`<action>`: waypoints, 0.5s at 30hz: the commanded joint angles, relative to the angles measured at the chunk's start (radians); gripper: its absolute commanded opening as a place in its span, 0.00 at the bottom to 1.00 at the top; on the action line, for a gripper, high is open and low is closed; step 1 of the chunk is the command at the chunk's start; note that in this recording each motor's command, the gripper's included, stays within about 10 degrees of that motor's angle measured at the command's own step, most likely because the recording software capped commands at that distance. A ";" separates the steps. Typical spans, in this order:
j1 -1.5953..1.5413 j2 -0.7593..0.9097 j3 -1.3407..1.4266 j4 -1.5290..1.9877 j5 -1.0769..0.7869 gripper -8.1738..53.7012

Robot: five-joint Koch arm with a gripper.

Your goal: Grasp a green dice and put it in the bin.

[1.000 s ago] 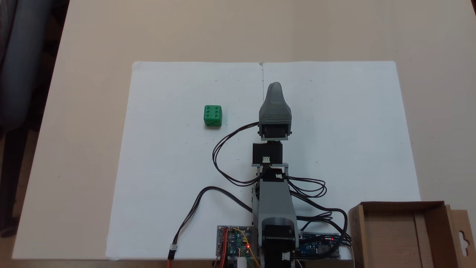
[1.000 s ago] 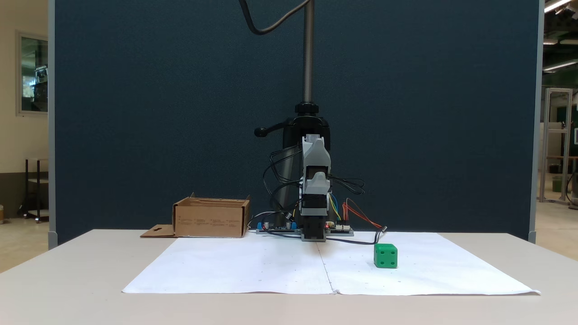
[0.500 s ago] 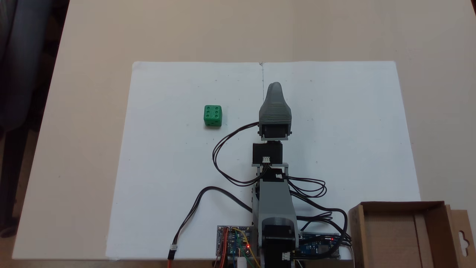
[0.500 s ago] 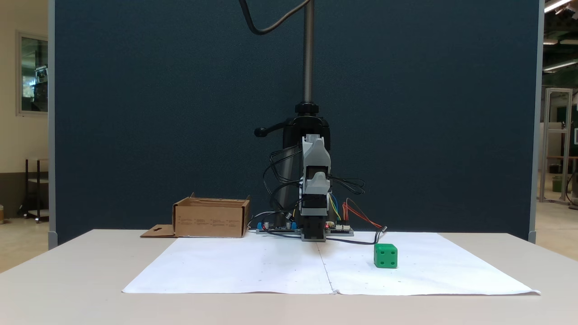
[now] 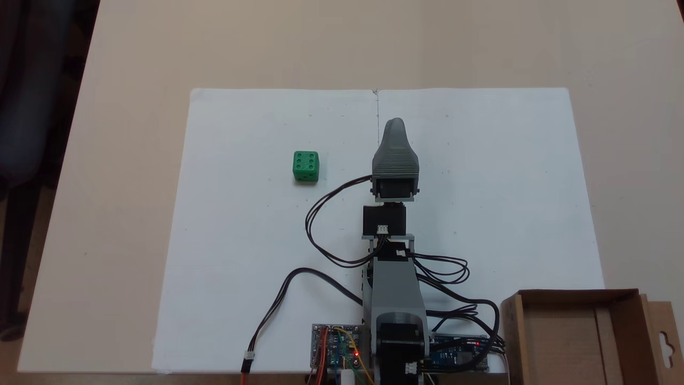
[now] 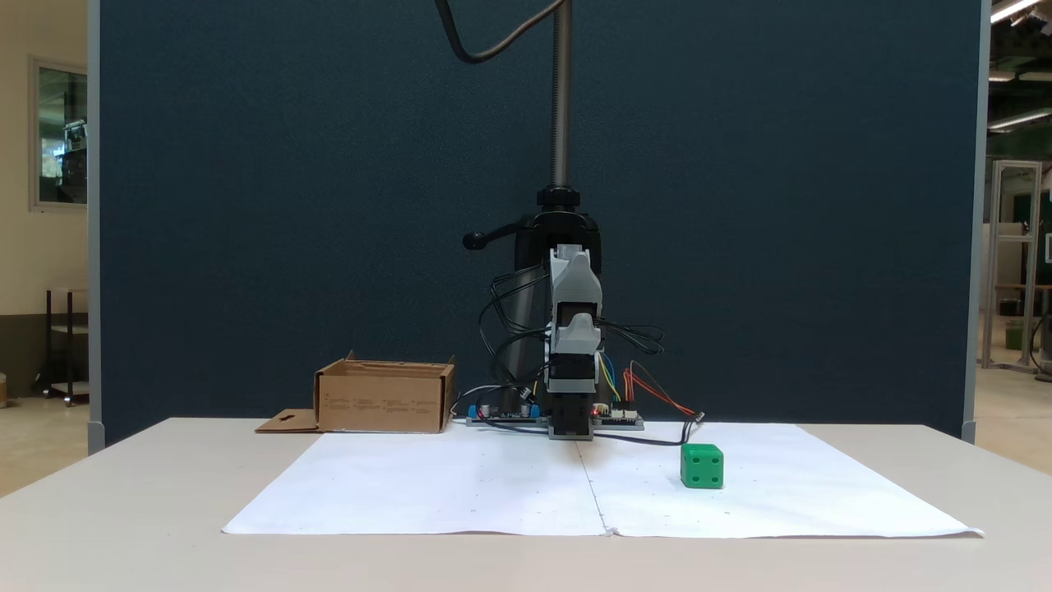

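Note:
The green dice sits on the white paper, left of the arm in a fixed view and right of it in the other, where the dice lies near the front. The arm is folded over its base, and the grey gripper points away from the base along the paper's centre line, well apart from the dice. Seen end on, the gripper shows one tip, so its jaws cannot be told apart. The bin is a brown cardboard box beside the base, and the bin has a flap with a cutout.
A white paper sheet covers the middle of the beige table. Circuit boards and black cables lie around the arm's base. A camera pole and a dark blue partition stand behind it.

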 commanded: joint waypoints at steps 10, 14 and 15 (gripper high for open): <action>0.015 0.107 0.066 -0.035 0.026 0.85; 0.017 0.109 0.066 -0.028 0.026 0.84; 0.017 0.109 0.067 -0.026 0.026 0.84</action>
